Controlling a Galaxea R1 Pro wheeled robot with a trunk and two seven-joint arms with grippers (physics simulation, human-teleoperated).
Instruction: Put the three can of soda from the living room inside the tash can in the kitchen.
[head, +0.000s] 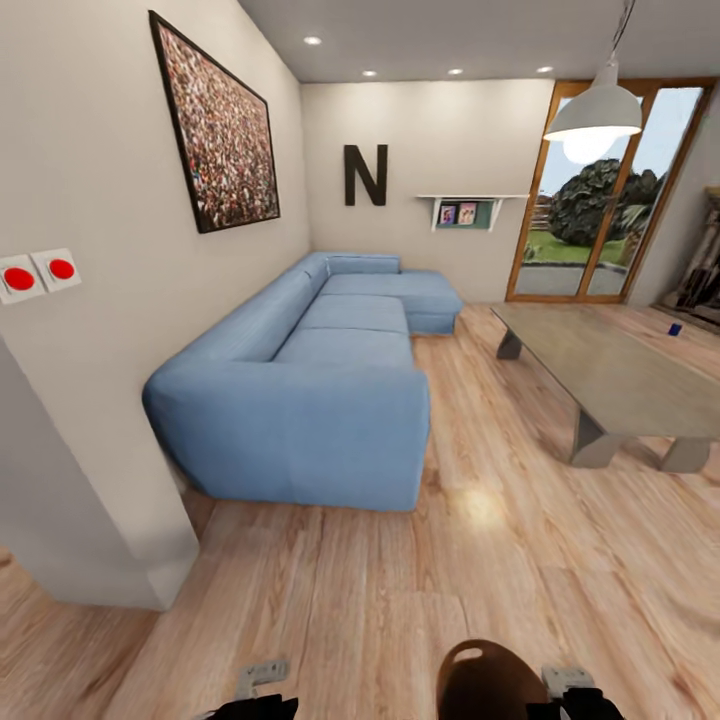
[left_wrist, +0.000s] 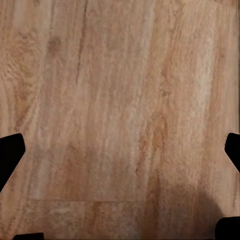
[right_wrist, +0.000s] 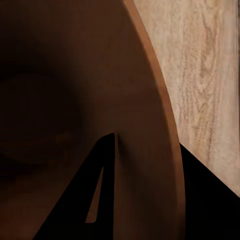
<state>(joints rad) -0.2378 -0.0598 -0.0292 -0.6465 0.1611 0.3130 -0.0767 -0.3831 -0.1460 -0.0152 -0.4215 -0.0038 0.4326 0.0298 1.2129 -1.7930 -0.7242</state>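
A brown-copper tash can (head: 487, 680) sits at the bottom of the head view, held just in front of me above the light wood floor. My right gripper (right_wrist: 150, 200) is shut on its wall, one dark finger (right_wrist: 100, 190) inside the dark interior and the other outside the rim. With its fingertips (left_wrist: 10, 155) wide apart, my left gripper (left_wrist: 120, 155) hangs open over bare floorboards, holding nothing. Far off at the right, past the table, stands a small dark blue can of soda (head: 675, 328). The orange cans are out of view.
A long blue corner sofa (head: 320, 400) fills the left middle. A low grey table (head: 610, 375) stands at the right. A white wall corner (head: 90, 520) juts out at the near left. Glass doors (head: 600, 200) and a dark fireplace (head: 703, 270) lie at the far right.
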